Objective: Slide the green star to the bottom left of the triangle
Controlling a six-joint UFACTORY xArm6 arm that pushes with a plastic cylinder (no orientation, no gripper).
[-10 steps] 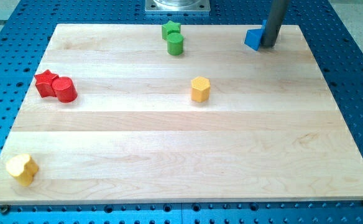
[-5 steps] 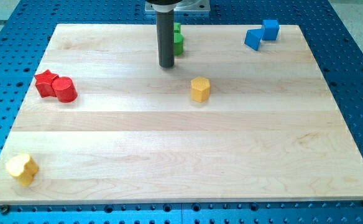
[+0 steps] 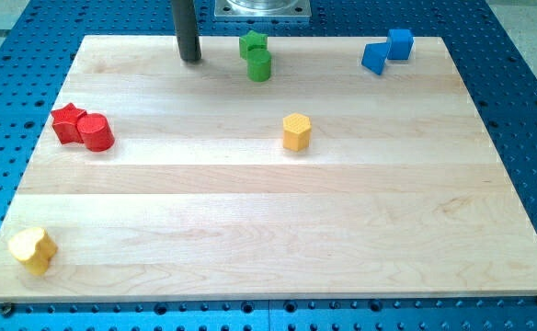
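Observation:
The green star lies near the board's top edge, touching the green cylinder just below it. The blue triangle sits at the top right, touching a blue cube. My tip rests on the board to the left of the green star and green cylinder, a short gap away, touching neither.
A yellow hexagon sits near the board's middle. A red star and a red cylinder touch at the left edge. A yellow heart lies at the bottom left corner. The wooden board rests on a blue perforated table.
My tip moved from beside the blue blocks at the top right, across in front of the green blocks, to their left. No block has visibly moved.

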